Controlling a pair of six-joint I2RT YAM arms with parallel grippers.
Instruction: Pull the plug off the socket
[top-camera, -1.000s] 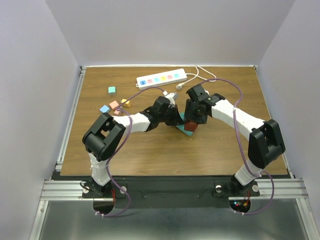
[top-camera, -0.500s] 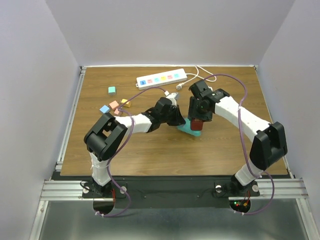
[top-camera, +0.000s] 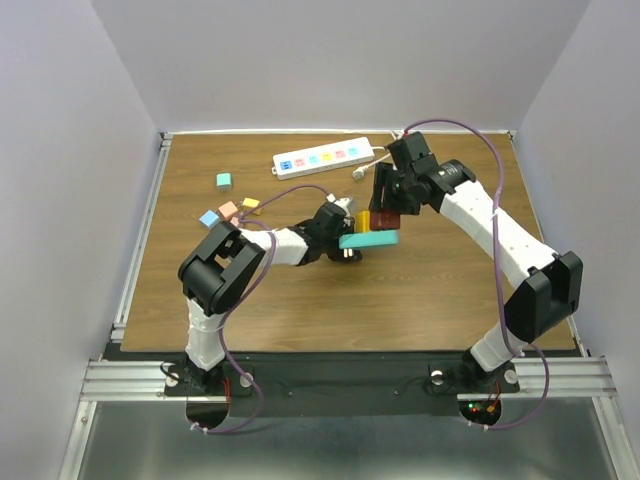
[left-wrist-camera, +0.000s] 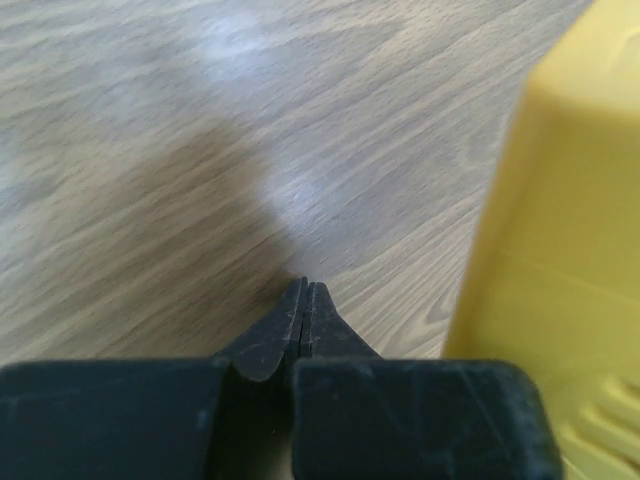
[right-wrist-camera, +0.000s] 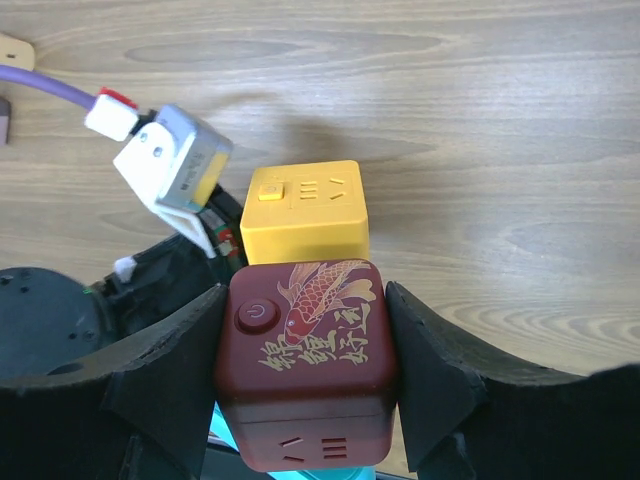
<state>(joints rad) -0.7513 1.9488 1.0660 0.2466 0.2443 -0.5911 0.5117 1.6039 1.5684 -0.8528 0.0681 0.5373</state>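
Red cube (right-wrist-camera: 305, 345) now farther back; yellow cube (right-wrist-camera: 305, 210) newly in view beside it.

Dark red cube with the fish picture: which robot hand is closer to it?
Right. The right gripper clamps the dark red cube between its fingers; the left gripper, shut, is beside the neighbouring yellow cube.

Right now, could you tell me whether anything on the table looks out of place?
Yes. The left end effector is shut on nothing beside the yellow cube, so only the right end effector grips the dark red cube; the teal block beneath is held up with it.
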